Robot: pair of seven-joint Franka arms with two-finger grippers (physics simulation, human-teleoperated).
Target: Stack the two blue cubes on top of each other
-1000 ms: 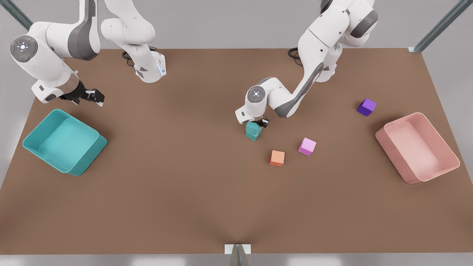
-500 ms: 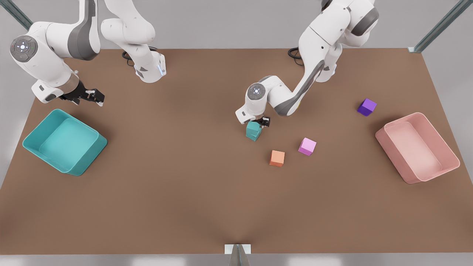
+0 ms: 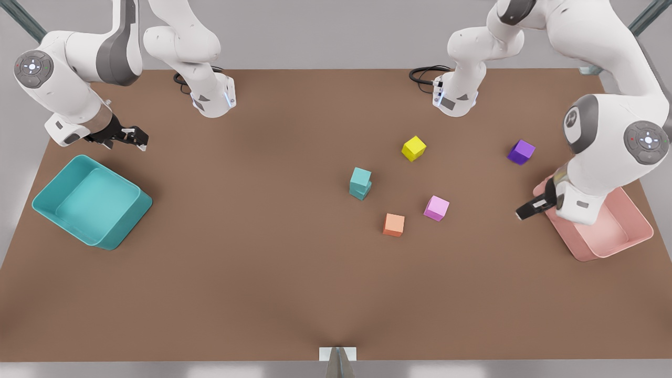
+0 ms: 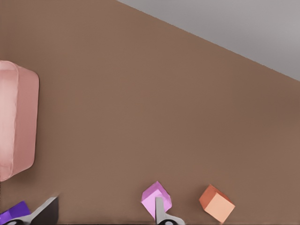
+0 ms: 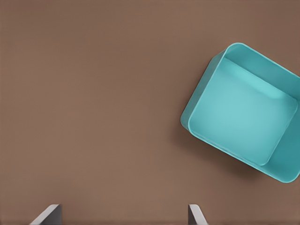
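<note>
The left gripper [image 3: 525, 214], jaws apart and empty, has pulled back to the pink bin [image 3: 625, 239]. The two blue cubes [image 3: 360, 184] stand stacked; the right gripper [image 3: 137, 138] waits open by the teal bin [image 3: 47, 197].

Big brown tabletop [image 3: 262, 294], matte, w/ soft even light and faint shadows. Plain grey wall [image 3: 325, 31] behind, metal frame struts [image 3: 611, 50] at the far corners, grey floor strip up front.

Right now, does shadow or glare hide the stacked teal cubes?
Front view: no glare, soft even light; the two blue cubes cast a faint shadow. Left wrist view: a fingertip overlaps the pink cube. Right wrist view: teal bin evenly lit.
</note>
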